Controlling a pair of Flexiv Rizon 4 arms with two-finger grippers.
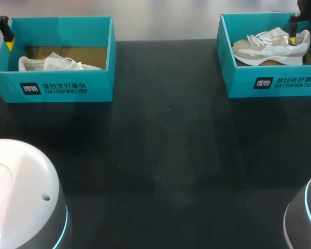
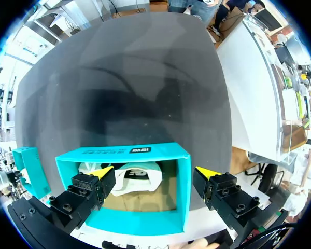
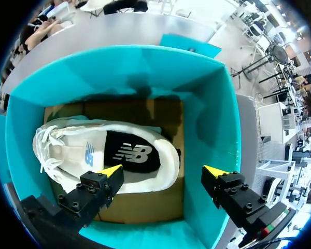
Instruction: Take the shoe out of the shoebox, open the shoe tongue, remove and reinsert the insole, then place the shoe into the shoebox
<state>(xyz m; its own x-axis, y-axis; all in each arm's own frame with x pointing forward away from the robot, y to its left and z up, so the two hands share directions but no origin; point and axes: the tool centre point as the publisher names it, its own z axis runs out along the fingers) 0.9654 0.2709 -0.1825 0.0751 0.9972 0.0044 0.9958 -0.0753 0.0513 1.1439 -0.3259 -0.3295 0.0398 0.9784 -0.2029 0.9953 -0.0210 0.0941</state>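
Two teal shoeboxes stand at the back of the black table. The left shoebox [image 1: 52, 85] holds a white shoe [image 1: 57, 63]. The right shoebox [image 1: 272, 83] holds a white and beige shoe [image 1: 272, 46]. My left gripper [image 1: 9, 44] hangs over the left box's outer end. In its wrist view the left gripper [image 2: 154, 172] is open above the box [image 2: 181, 197], one finger over the shoe [image 2: 140, 176], the other outside the wall. My right gripper [image 1: 294, 36] is open over the right shoe's heel [image 3: 145, 155], one finger on the shoe's side, inside the box [image 3: 212, 124].
The black tabletop [image 1: 160, 155] stretches between and in front of the two boxes. The rounded bases of my arms [image 1: 20, 197] rise at the near left and the near right corner [image 1: 306, 218].
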